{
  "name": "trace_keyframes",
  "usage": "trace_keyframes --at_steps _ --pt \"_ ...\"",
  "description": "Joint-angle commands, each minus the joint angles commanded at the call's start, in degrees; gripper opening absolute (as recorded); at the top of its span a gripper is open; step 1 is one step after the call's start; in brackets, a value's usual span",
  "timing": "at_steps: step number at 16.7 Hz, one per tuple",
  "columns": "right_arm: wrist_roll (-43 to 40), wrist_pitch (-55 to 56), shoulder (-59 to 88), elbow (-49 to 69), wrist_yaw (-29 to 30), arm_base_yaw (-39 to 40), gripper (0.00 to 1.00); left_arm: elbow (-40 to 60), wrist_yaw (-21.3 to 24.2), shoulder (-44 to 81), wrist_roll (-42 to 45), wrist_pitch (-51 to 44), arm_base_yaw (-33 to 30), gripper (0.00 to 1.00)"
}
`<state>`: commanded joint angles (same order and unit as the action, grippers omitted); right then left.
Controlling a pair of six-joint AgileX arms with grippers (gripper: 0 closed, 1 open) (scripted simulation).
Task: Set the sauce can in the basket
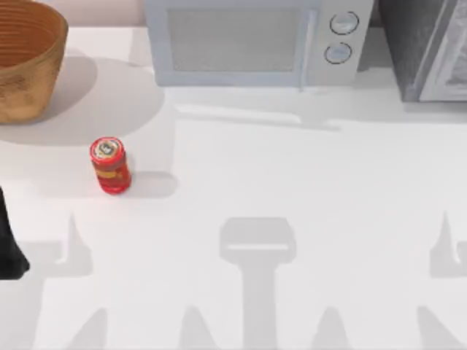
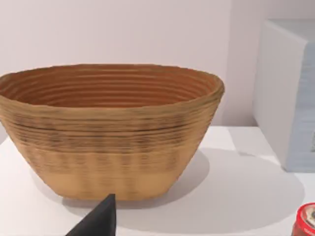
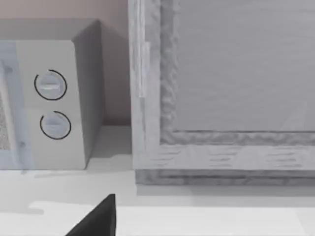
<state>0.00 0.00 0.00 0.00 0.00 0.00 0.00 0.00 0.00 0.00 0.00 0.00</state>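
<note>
The sauce can (image 1: 109, 165) stands upright on the white table at the left, red with a yellow-orange band and a silver top. The woven tan basket (image 1: 25, 69) sits at the far left corner, a short way behind the can and apart from it. My left arm (image 1: 9, 248) shows as a dark shape at the table's left edge, nearer the front than the can. In the left wrist view a dark part of my left gripper (image 2: 98, 220) points at the basket (image 2: 108, 142), and the can (image 2: 306, 222) peeks in at the edge. The right wrist view shows a dark part of my right gripper (image 3: 98, 219).
A white microwave (image 1: 248, 40) stands at the back centre, just right of the basket. A grey appliance (image 1: 430, 47) stands at the back right. The right wrist view faces the microwave's knobs (image 3: 51, 105) and the grey appliance (image 3: 221, 88). White tabletop stretches right of the can.
</note>
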Motion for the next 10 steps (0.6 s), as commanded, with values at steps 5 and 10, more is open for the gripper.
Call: trace_keyframes --at_steps 5,10 --pt "0.0 0.0 0.0 0.0 0.0 0.0 1.0 1.9 1.6 3.2 3.0 -1.9 0.3 1.0" --pt "0.0 0.0 0.0 0.0 0.0 0.0 1.0 11.8 10.0 19.4 18.4 -11.5 2.2 1.0"
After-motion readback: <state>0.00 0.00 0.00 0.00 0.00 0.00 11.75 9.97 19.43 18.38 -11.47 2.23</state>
